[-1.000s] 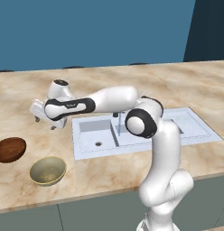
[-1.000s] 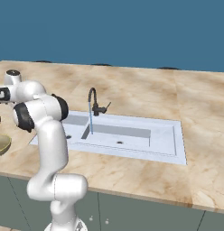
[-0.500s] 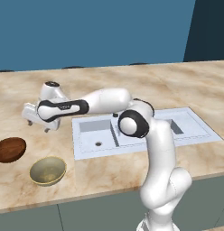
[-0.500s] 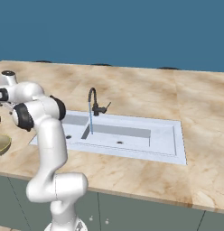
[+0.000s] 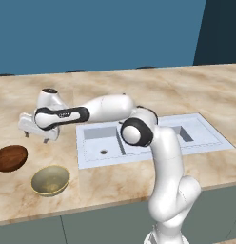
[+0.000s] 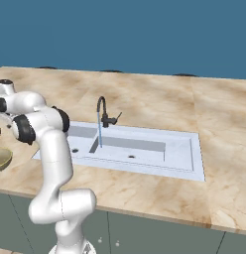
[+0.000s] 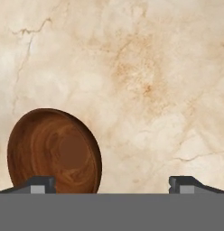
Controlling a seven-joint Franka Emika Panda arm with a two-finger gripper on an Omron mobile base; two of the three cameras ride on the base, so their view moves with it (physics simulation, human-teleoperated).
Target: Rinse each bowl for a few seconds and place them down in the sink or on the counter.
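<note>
A wide beige-tan marble-patterned countertop (image 5: pixel 186 90) spans the frame. At its lower left lie two small round bowls, just beside each other: a dark reddish-brown wood-like bowl (image 5: pixel 10 158) and a pale olive-gold bowl (image 5: pixel 50 180). A white rectangular two-basin sink (image 5: pixel 205 143) is set into it at centre.

The white arm (image 6: pixel 48 149) rises near the counter's (image 6: pixel 159 101) front edge and reaches off to the left. Beside it the sink (image 6: pixel 135 151) sits mid-counter, its dark faucet (image 6: pixel 102 111) running a thin stream. An olive-gold bowl (image 6: pixel 1 158) lies at the left edge.
</note>
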